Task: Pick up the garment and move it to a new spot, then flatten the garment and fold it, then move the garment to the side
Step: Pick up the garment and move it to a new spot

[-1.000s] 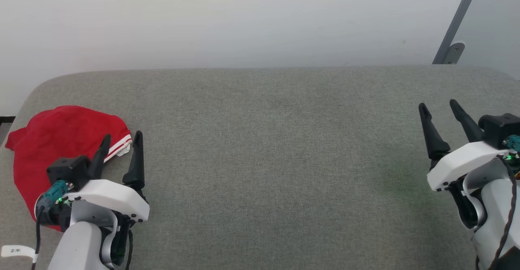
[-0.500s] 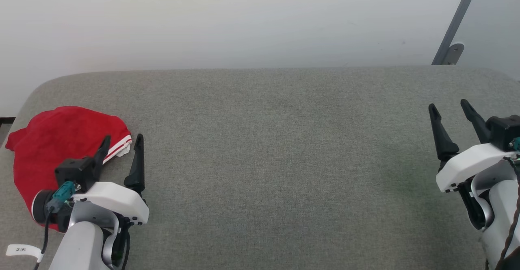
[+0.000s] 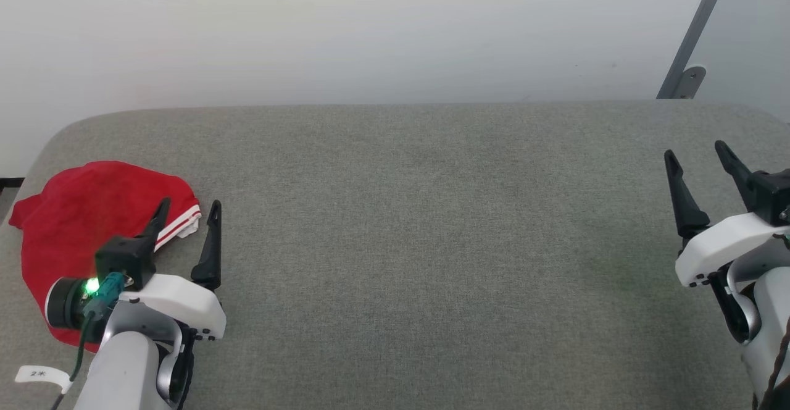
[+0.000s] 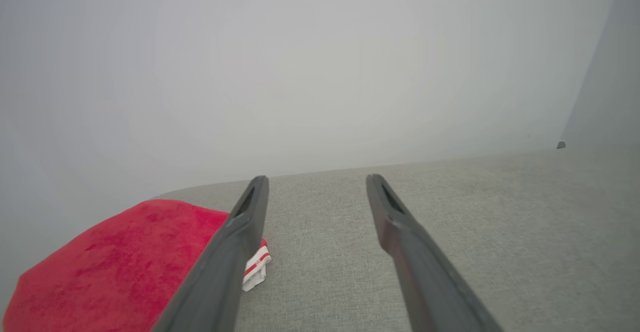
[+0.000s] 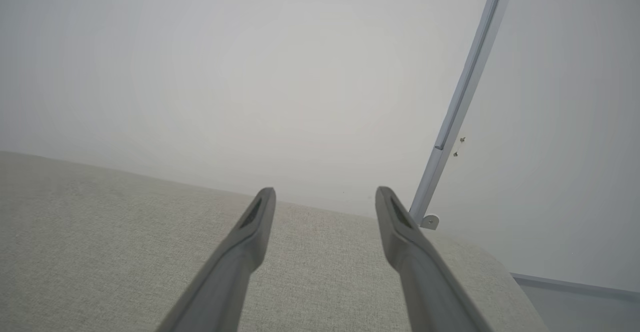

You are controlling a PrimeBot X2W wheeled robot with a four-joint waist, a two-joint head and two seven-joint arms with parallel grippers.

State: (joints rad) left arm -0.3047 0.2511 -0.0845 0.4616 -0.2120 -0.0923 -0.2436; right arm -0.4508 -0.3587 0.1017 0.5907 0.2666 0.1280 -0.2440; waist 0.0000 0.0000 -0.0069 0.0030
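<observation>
Since its two fingers stand spread with nothing between them, the left end effector (image 3: 190,202) is free to grip. It hangs over the near left part of the bench (image 3: 401,212), fingers pointing away from the robot. In the head view its left finger crosses the garment (image 3: 86,206), while its right finger is over bare cloth just beside the red sleeve (image 3: 185,228) with its striped trim. The garment therefore lies to the left of this end effector and slightly ahead of it, as a compact red bundle at the left end of the bench. The bundle is about as deep as it is wide, so I can name no long axis (nor say whether it is a finished fold or a heap). The right end effector (image 3: 694,149), also spread and empty, is at the far right end, well apart from the garment. I judge any reach to be the left arm's: a short move leftward and down.
</observation>
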